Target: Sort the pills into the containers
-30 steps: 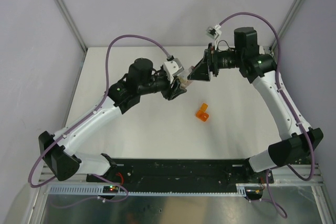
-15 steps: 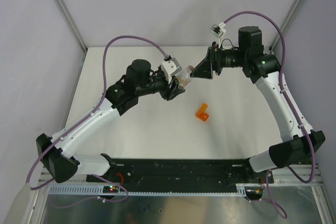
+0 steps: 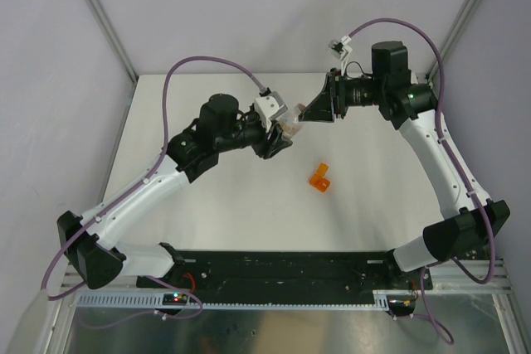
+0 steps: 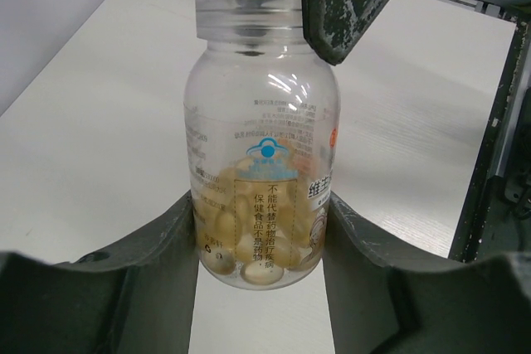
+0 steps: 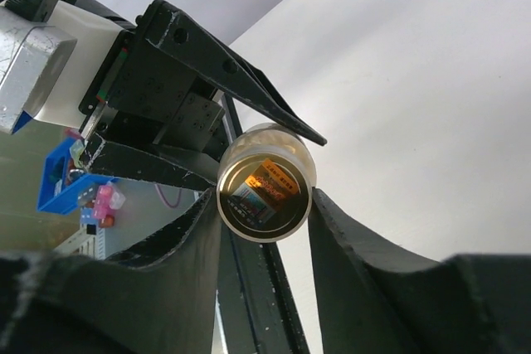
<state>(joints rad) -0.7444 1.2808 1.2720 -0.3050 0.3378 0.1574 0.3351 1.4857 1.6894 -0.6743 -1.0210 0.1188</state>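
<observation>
left pincer [image 4: 259, 215] grips the pill bottle [image 4: 261, 122] by its body while right pincer [image 5: 265, 198] clamps its top end.

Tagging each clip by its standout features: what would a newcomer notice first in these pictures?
A clear plastic bottle of pale yellow pills is held over the far middle of the white table: the left gripper clamps its body, the right gripper grips its top end. Closer to the table's near edge, slightly to the right, a small bright orange plastic box lies on the table.
</observation>
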